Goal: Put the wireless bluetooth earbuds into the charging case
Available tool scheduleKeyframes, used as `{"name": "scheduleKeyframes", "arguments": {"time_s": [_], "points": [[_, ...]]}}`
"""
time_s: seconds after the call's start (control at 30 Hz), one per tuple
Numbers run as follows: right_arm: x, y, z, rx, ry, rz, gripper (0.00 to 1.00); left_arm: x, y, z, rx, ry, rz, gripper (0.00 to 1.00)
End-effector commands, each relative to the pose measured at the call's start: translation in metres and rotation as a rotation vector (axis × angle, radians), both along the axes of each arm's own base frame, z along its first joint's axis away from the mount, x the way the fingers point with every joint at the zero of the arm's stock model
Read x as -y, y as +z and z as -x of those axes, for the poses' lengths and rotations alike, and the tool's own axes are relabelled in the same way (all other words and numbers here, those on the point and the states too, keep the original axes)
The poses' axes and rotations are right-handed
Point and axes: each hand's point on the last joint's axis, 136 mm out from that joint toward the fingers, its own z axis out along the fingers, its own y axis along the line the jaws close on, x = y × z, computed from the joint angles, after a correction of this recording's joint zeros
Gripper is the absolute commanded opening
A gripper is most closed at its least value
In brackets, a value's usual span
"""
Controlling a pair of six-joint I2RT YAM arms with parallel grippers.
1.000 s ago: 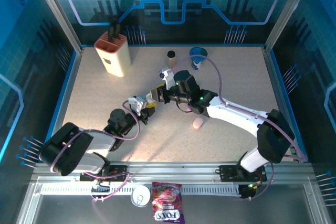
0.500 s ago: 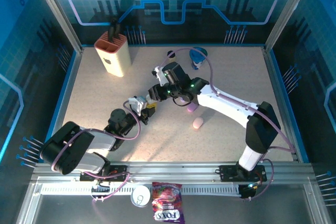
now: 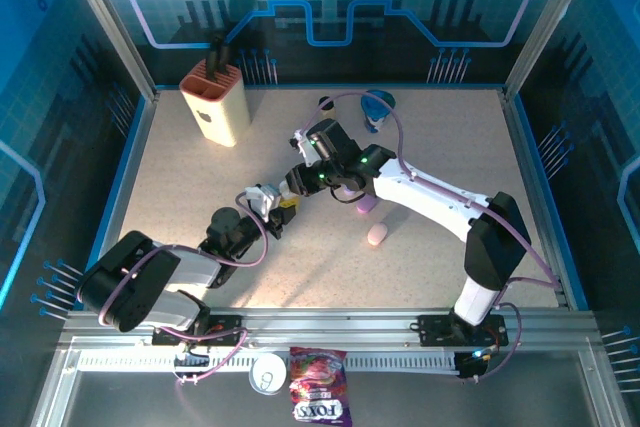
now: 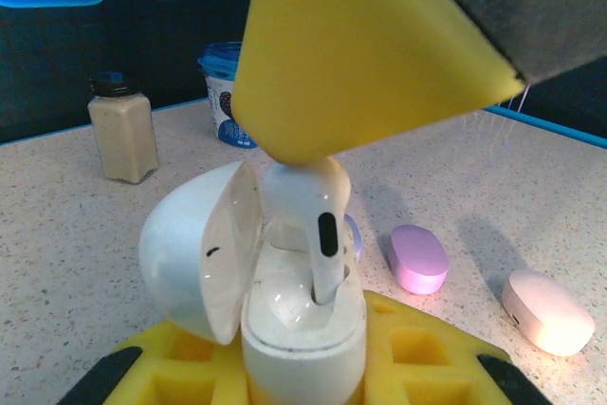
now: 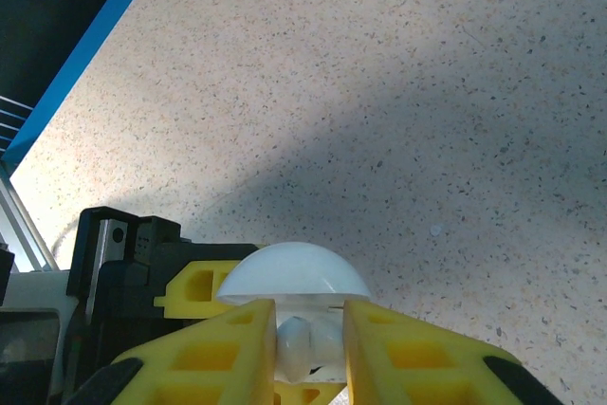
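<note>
At mid-table, the left gripper (image 3: 281, 209) was clamped on the white case (image 4: 303, 329), holding it upright with the lid (image 4: 194, 244) swung open so its sockets faced up. The right gripper (image 5: 308, 353) pinched a white earbud (image 4: 308, 201), its stem partly down one socket, apparently to seat it.

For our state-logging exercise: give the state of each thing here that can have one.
white charging case, lid open, held by left gripper
white earbud, pinched by right gripper, stem partly in case
purple case, shut, on table
pink case, shut, on table
spice jar, upright, capped
</note>
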Motion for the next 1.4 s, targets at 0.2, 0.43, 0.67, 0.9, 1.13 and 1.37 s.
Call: {"name": "scheduleKeyframes", "arguments": {"time_s": [0.2, 0.43, 0.67, 0.9, 1.13, 1.37], "points": [[0.006, -0.001, 0.013, -0.055, 0.003, 0.034, 0.20, 0.000, 0.012, 0.000, 0.057, -0.004, 0.016, 0.00], [0.007, 0.001, 0.015, -0.061, -0.001, 0.037, 0.20, 0.000, 0.012, 0.000, 0.060, -0.004, 0.021, 0.00], [0.004, 0.008, 0.017, -0.054, 0.013, 0.006, 0.19, 0.000, 0.011, 0.000, 0.061, -0.002, 0.021, 0.00], [-0.003, 0.009, 0.026, -0.081, 0.070, -0.027, 0.21, 0.000, 0.012, 0.000, 0.061, -0.003, 0.027, 0.00], [-0.007, 0.006, 0.024, -0.085, 0.071, -0.041, 0.26, 0.001, 0.012, 0.000, 0.062, -0.005, 0.030, 0.00], [0.005, 0.018, 0.013, -0.049, 0.013, -0.072, 0.33, 0.001, 0.012, 0.000, 0.076, -0.011, 0.017, 0.00]]}}
